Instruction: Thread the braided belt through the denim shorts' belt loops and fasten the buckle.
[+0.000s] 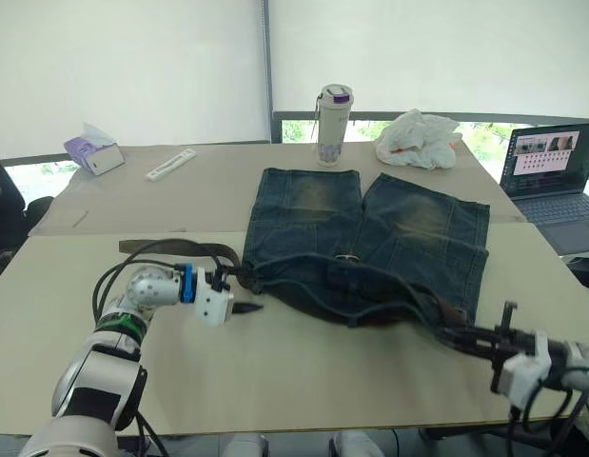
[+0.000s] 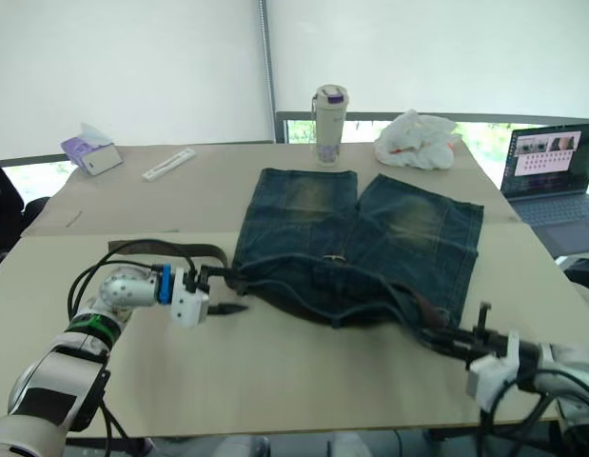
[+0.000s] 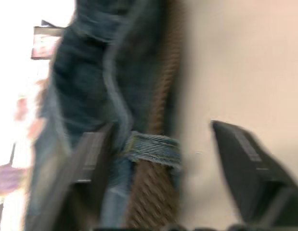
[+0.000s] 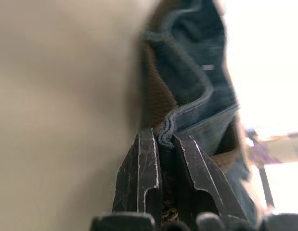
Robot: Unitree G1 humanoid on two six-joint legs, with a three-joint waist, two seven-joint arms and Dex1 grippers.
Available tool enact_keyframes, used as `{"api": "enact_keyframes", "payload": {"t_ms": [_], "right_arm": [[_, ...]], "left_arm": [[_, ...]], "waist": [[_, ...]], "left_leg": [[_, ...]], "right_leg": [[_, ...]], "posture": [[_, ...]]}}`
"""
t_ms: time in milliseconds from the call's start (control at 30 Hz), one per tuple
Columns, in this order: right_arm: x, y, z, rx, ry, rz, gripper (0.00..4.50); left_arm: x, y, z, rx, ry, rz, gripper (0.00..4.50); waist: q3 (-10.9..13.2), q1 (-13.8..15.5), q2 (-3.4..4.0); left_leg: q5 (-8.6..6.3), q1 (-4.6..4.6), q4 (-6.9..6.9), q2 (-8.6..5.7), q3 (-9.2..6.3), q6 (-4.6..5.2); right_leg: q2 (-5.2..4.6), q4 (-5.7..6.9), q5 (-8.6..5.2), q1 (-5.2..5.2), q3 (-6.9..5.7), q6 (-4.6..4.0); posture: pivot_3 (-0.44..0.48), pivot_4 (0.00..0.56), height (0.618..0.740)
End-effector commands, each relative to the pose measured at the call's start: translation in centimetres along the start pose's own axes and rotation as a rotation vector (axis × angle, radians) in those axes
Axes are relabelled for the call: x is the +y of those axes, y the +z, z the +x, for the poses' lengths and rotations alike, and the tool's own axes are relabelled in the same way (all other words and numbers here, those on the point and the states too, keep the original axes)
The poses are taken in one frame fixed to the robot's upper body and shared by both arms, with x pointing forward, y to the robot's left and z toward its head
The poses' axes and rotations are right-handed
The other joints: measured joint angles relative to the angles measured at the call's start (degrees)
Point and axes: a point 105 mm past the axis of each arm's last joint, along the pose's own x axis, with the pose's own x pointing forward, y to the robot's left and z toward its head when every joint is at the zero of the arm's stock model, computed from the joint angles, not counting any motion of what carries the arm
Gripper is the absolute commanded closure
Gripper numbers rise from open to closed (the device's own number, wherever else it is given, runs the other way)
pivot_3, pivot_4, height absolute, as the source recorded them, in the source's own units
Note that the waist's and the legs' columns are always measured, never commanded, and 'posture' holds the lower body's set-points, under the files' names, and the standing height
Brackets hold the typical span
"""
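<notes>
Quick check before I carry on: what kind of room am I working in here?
Probably an office or lab workspace. An open laptop sits on a side desk, pale roller blinds cover the windows, and the beige table carries desk clutter: a tissue box and a drinks tumbler.

belt (image 1: 170, 248): left end lies bare on the worktop; the rest runs under the shorts' (image 1: 370, 238) waistband, mostly hidden
buckle: too small to tell
laptop (image 1: 551, 176): cut off at right edge
left wrist view: blurred
</notes>
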Motion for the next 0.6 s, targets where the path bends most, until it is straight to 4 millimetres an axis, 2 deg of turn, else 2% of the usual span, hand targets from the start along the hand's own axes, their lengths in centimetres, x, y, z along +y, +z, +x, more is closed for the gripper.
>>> {"api": "enact_keyframes", "payload": {"t_ms": [33,133,200,267,367,433,500,533,600], "right_arm": [[1.5,1.3,-0.6,-0.053,0.026,-0.025,4.5],[2.8,1.7,-1.0,-0.051,0.058,0.066,4.5],[3.7,2.1,-1.3,-0.044,0.099,0.179,3.4],[2.9,1.9,-1.7,-0.023,0.069,0.262,2.77],[2.0,0.3,-2.7,0.092,0.049,0.556,1.72],[1.5,1.0,-2.9,0.081,0.088,0.823,1.07],[0.6,2.8,-3.0,0.024,0.172,1.119,0.31],[-0.2,3.3,-2.9,-0.002,0.182,1.188,0.03],[-2.1,3.2,-3.0,-0.019,0.145,1.27,0.03]], "left_arm": [[-0.7,0.2,-0.7,-0.021,-0.038,-0.066,0.0],[-1.5,0.2,-1.2,-0.045,-0.075,-0.175,0.0],[-2.1,-0.1,-1.7,-0.058,-0.108,-0.305,0.0],[-2.3,-0.2,-2.3,-0.08,-0.134,-0.467,0.0],[-2.8,0.2,-3.5,-0.086,-0.208,-0.694,0.0],[-2.8,1.0,-4.3,-0.097,-0.256,-0.801,0.0],[-1.9,1.7,-4.7,-0.134,-0.26,-0.898,0.0],[-1.3,2.0,-4.8,-0.158,-0.252,-0.927,0.0],[0.3,2.5,-4.8,-0.213,-0.222,-0.963,0.0]], "waist": [[0.0,0.01,0.0],[-0.04,-0.2,0.07],[-0.05,-0.2,0.09],[-0.06,-0.33,0.11],[-0.01,-1.41,0.03],[0.01,-1.68,0.1],[0.06,-1.58,0.2],[0.1,-1.45,0.25],[0.12,-1.22,0.18]], "left_leg": [[-0.01,0.08,0.0,0.03,0.0,0.01],[-0.01,0.22,0.0,-0.05,0.02,0.01],[-0.01,0.35,0.0,-0.12,0.05,0.02],[-0.03,0.35,0.02,-0.17,0.1,0.05],[-0.07,0.36,0.06,-0.07,-0.15,0.11],[-0.08,0.42,0.04,-0.04,-0.35,0.13],[-0.16,0.51,0.0,-0.02,-0.45,0.25],[-0.24,0.57,0.02,-0.03,-0.49,0.35],[-0.33,0.72,0.06,-0.04,-0.52,0.49]], "right_leg": [[-0.06,-0.01,-0.01,0.11,-0.03,0.0],[-0.28,0.04,-0.08,0.2,0.02,0.06],[-0.34,0.07,-0.16,0.31,0.05,0.11],[-0.35,0.09,-0.25,0.34,0.03,0.16],[-0.29,0.13,-0.25,0.37,0.06,0.14],[-0.26,0.14,-0.27,0.48,0.06,0.11],[-0.28,0.14,-0.37,0.72,0.01,0.06],[-0.3,0.14,-0.45,0.89,-0.06,0.07],[-0.36,0.11,-0.55,1.11,-0.16,0.14]], "posture": [[0.0,0.15,0.74],[0.0,0.15,0.74],[0.0,0.15,0.74],[0.0,0.15,0.74],[0.0,0.15,0.74],[0.0,0.15,0.74],[0.0,0.15,0.74],[0.0,0.15,0.74],[0.0,0.15,0.74]]}}
